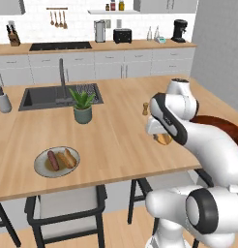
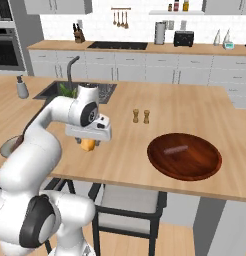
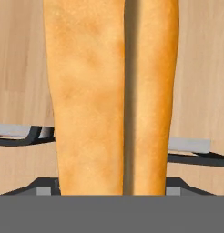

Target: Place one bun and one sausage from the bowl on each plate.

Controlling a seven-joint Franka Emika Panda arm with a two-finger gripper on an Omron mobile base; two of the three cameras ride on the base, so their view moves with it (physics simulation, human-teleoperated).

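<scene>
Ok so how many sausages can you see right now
2. One sausage lies on the grey plate beside a bun; the other sausage lies in the dark wooden bowl. The arm could hide more.

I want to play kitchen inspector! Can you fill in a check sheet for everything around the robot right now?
Surface: wooden counter with a sink set in it.
Job's things: bun in the gripper; grey plate holds one bun and one sausage; dark bowl holds one sausage.
Clutter: potted plant, two small shakers, soap bottle.
Gripper: gripper above the counter, shut on the bun.
Cables: nothing seen.
Surroundings: chairs under the counter edge, back counter with toaster.
</scene>
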